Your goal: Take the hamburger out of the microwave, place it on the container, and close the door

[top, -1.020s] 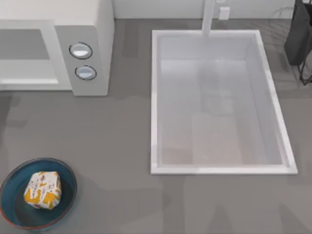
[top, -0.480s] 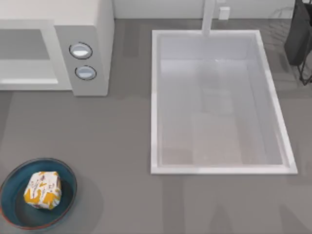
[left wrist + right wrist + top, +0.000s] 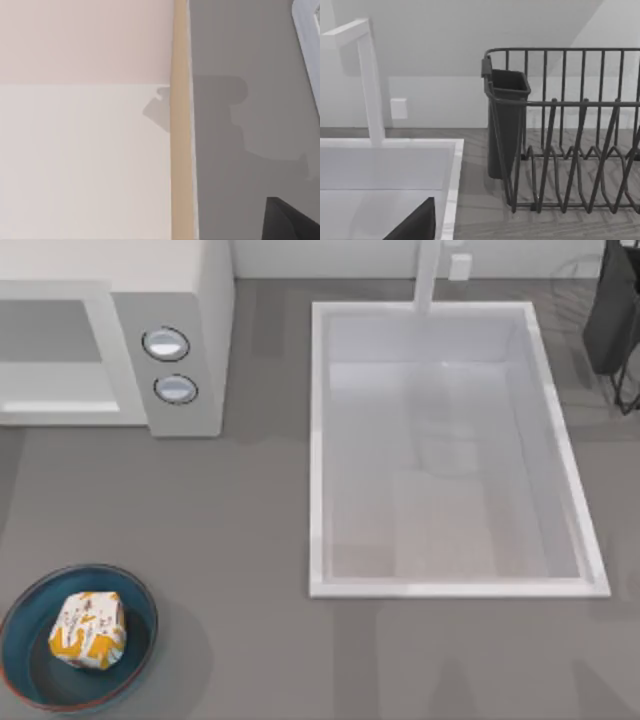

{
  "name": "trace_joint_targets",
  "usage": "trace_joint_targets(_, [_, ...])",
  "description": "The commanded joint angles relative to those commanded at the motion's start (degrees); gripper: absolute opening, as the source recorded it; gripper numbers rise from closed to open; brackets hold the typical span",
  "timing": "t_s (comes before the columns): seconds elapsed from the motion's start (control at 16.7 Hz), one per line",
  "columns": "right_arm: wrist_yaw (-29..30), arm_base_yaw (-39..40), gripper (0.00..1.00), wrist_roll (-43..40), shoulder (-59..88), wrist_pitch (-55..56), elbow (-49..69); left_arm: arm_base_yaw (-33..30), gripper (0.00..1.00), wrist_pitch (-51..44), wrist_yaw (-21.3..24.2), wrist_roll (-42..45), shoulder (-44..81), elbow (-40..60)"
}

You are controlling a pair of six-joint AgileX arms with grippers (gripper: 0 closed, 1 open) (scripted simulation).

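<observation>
The hamburger, a white paper bundle with orange patches, rests inside the container, a dark blue dish with a reddish rim at the table's front left. At the back left stands the white microwave with two round knobs. Its door with the framed window stands open. A dark corner of my left gripper shows in the left wrist view over bare grey tabletop. A dark piece of my right gripper shows in the right wrist view near the sink's rim.
A large white sink with a tall white tap takes up the table's right half. A dark wire dish rack with a cutlery cup stands at the far right. The left wrist view shows a tan table edge.
The faint arm shadows on the table's left side have faded away. The hamburger, container, microwave and door have not moved.
</observation>
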Motion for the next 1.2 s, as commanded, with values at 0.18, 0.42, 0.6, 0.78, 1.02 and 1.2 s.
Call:
trace_joint_targets(0.18, [0.0,0.0,1.0,0.0,0.0,0.0,0.0,-0.2,0.0,1.05,-0.17,-0.02,0.24,-0.92])
trace_joint_targets(0.42, [0.0,0.0,1.0,0.0,0.0,0.0,0.0,-0.07,0.0,9.48,-0.06,0.09,2.9,-6.5])
trace_joint_targets(0.6, [0.0,0.0,1.0,0.0,0.0,0.0,0.0,0.06,0.0,17.98,0.06,0.21,5.46,-11.83])
trace_joint_targets(0.78, [0.0,0.0,1.0,0.0,0.0,0.0,0.0,0.16,0.0,22.08,0.14,0.3,7.09,-15.12])
trace_joint_targets(1.02, [0.0,0.0,1.0,0.0,0.0,0.0,0.0,-0.07,0.0,22.05,0.16,0.27,6.92,-15.2])
trace_joint_targets(1.2, [0.0,0.0,1.0,0.0,0.0,0.0,0.0,-1.42,0.0,23.3,-0.53,-1.19,4.67,-17.49])
